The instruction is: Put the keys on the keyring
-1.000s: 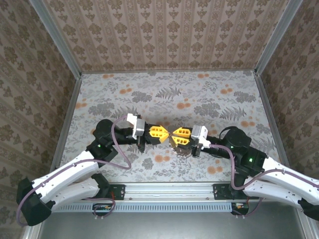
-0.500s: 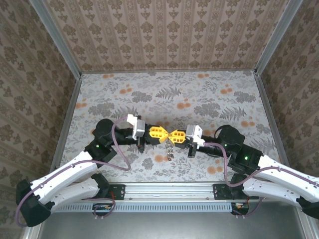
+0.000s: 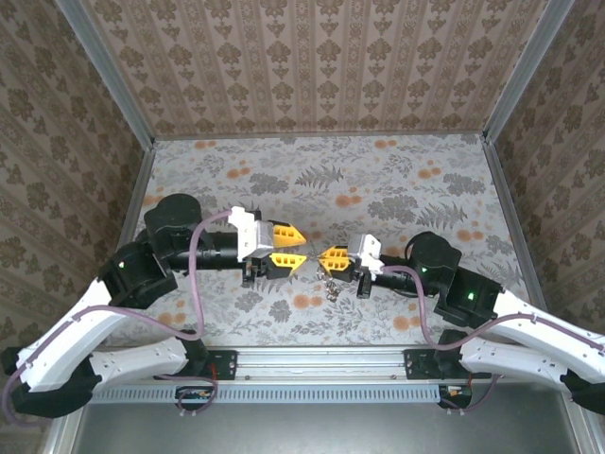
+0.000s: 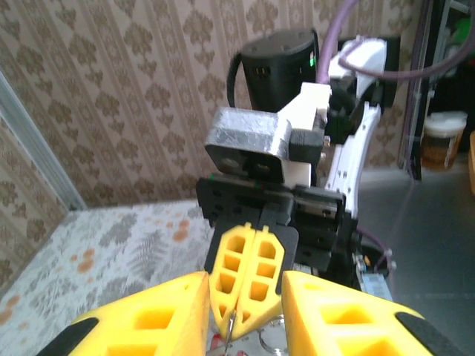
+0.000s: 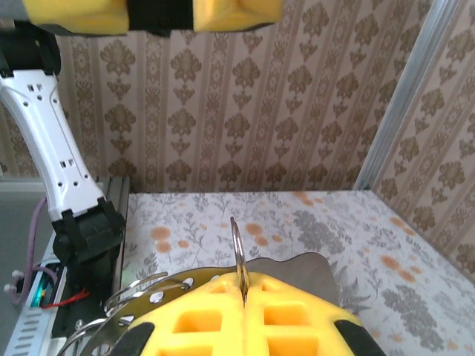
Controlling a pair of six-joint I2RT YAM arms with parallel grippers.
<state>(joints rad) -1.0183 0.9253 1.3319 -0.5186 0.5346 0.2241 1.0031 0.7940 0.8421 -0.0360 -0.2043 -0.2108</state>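
We see the right gripper pressed fully shut, its yellow fingers pinching the keyring, a thin wire hoop that rises edge-on from the seam between them. In the left wrist view only a sliver of that hoop pokes out below the closed pair. The keys hang from it as a small silvery cluster at 6 o'clock of the right gripper, above the table. From the right wrist we make out a flat silvery blade behind the hoop and curved metal pieces with small holes at 9 o'clock of it. We cannot tell how many keys there are.

The left gripper sits at 9 o'clock of the right one, tip facing tip and just apart. Its yellow fingers are slightly open with nothing held between them.

The table wears a pale cloth printed with grey ferns and orange flowers. Walls papered in brown damask stripes enclose it at 9, 12 and 3 o'clock. A metal rail runs along the 6 o'clock edge, where both arms are bolted. Purple cables loop beside each arm.
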